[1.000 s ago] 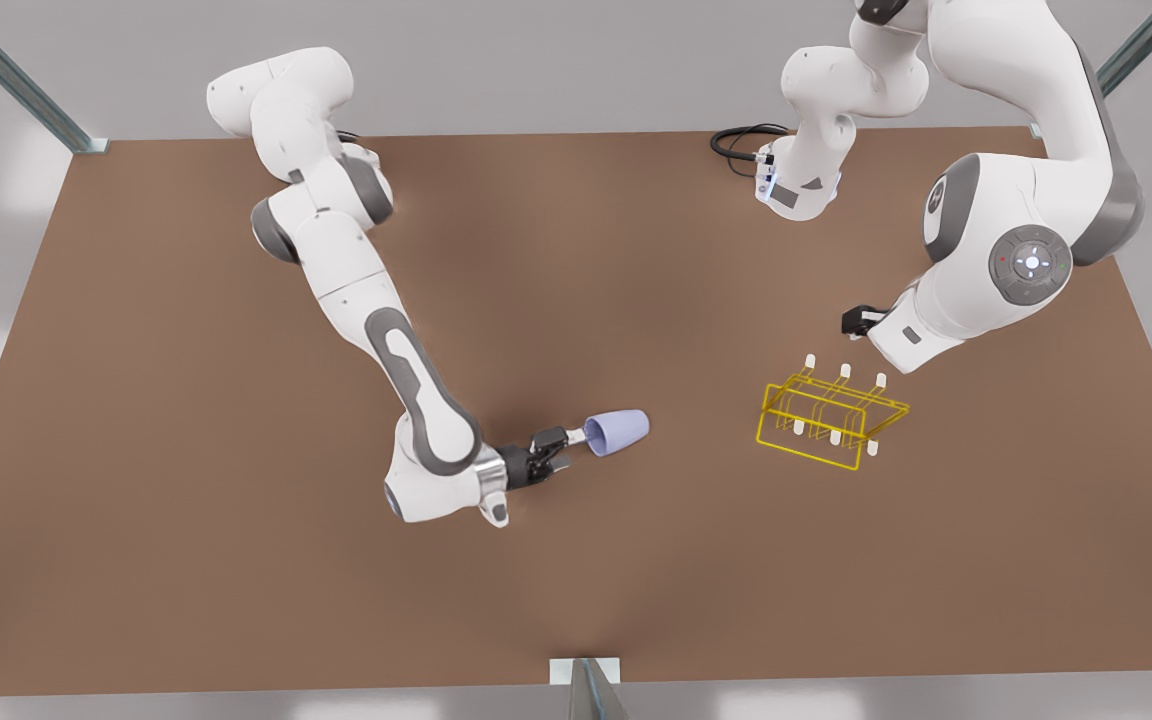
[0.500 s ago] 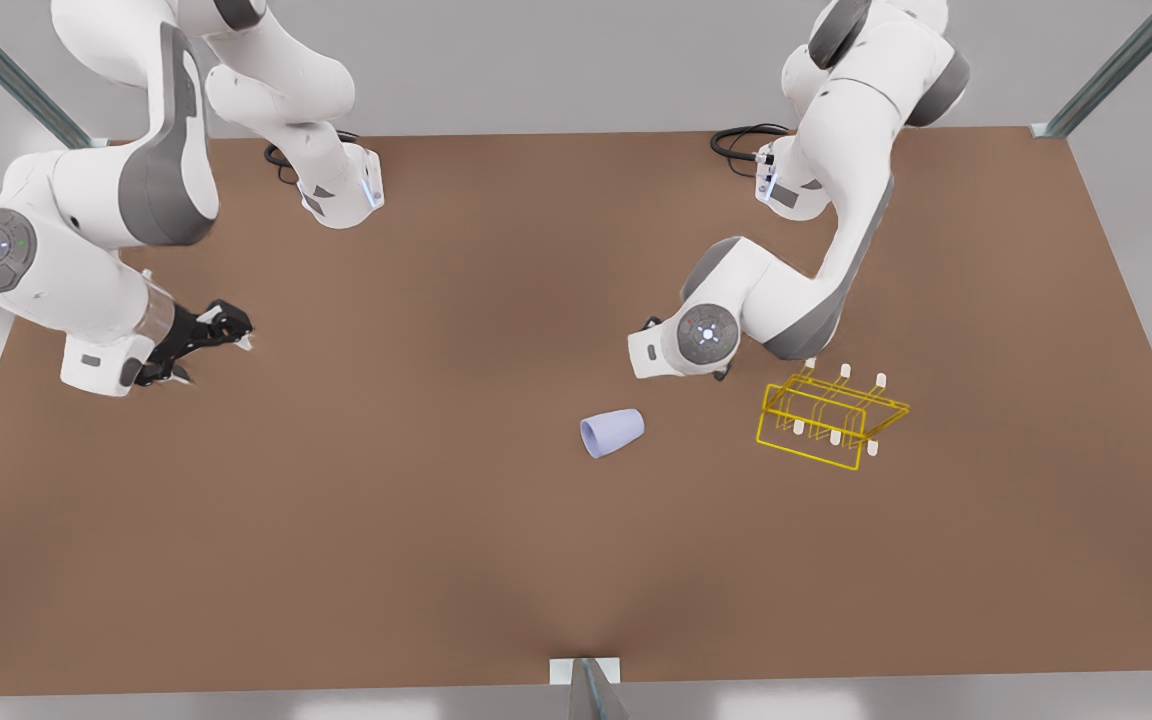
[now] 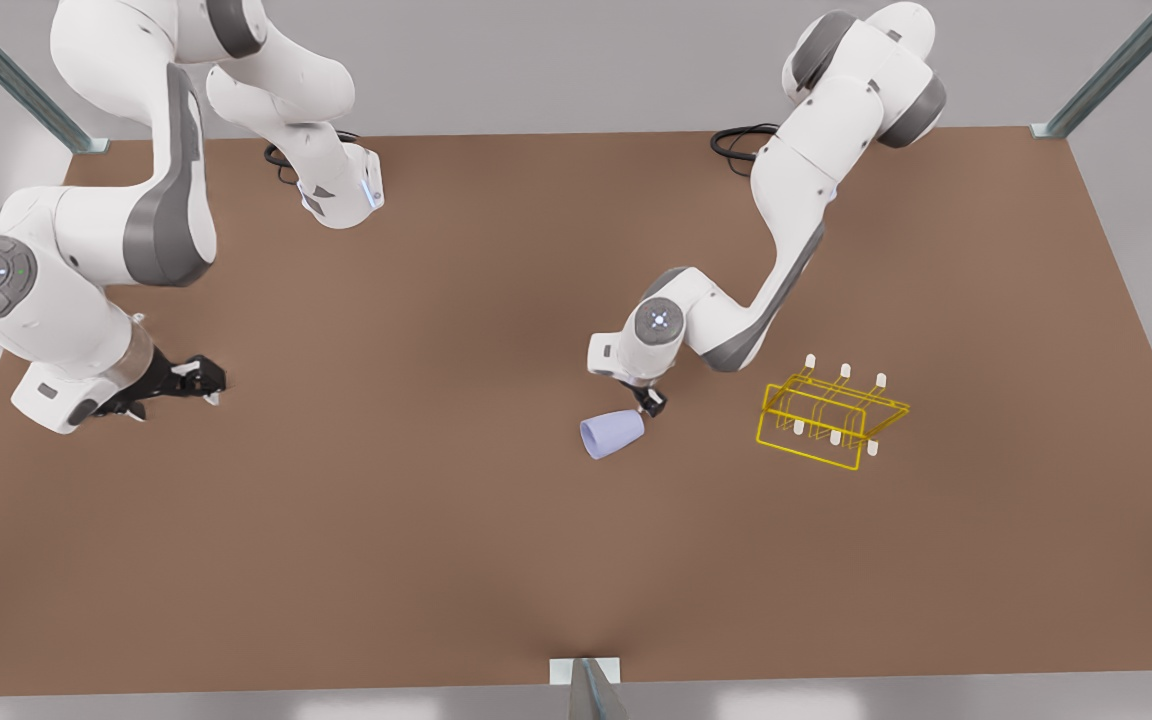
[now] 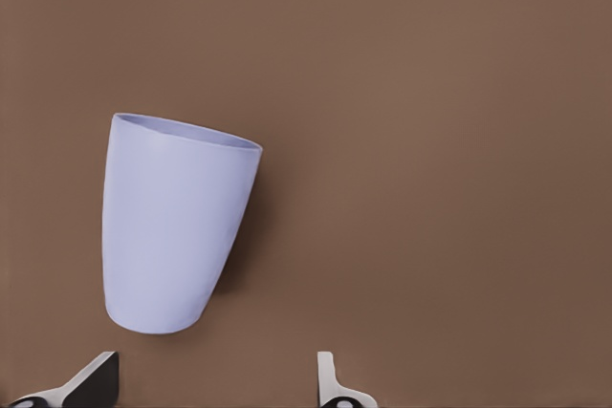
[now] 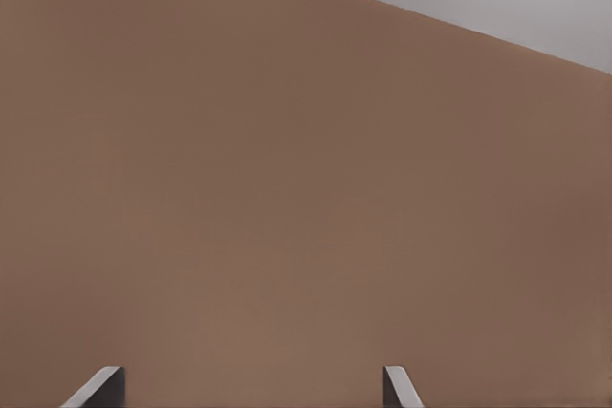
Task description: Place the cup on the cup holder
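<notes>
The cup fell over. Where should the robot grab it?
Probably round the middle of its side, coming down from above. The cup lies on the table, mouth toward the front view's left. The open left gripper hovers beside its narrow base, so its fingers could straddle the round wall.

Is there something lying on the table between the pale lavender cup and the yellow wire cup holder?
No. In the front view, bare brown table separates the pale lavender tapered cup, lying on its side, from the yellow wire cup holder.

Pale lavender-blue cup [image 3: 613, 434], yellow white-tipped cup holder [image 3: 829, 411], brown table [image 3: 436, 520]
</notes>
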### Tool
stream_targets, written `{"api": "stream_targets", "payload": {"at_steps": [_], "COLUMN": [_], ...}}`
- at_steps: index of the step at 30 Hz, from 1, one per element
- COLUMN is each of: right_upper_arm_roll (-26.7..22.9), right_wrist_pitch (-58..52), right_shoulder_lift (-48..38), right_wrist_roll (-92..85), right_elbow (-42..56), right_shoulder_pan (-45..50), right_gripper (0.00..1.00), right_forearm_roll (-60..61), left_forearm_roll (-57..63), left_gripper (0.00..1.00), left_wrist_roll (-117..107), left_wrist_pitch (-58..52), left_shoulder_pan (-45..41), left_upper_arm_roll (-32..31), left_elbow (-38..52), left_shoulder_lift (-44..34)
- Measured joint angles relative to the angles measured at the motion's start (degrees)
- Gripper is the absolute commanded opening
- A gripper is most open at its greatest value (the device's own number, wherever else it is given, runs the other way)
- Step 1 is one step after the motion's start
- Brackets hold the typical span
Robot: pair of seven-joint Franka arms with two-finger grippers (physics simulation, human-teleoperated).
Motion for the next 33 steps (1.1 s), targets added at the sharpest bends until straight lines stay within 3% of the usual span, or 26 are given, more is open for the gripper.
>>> {"api": "stream_targets", "payload": {"at_steps": [33], "right_upper_arm_roll": [0.07], "right_wrist_pitch": [0.38], "right_shoulder_lift": [-0.26], "right_wrist_roll": [8.78], "right_elbow": [2.72], "right_shoulder_pan": [-1.09], "right_gripper": [1.0], "right_forearm_roll": [2.33], "left_forearm_roll": [4.42], "left_gripper": [1.0], "left_wrist_roll": [-0.55], "left_wrist_pitch": [7.05], "left_shoulder_pan": [-0.3], "left_upper_arm_roll": [1.28], "left_elbow": [5.97], "left_shoulder_lift": [11.43]}}
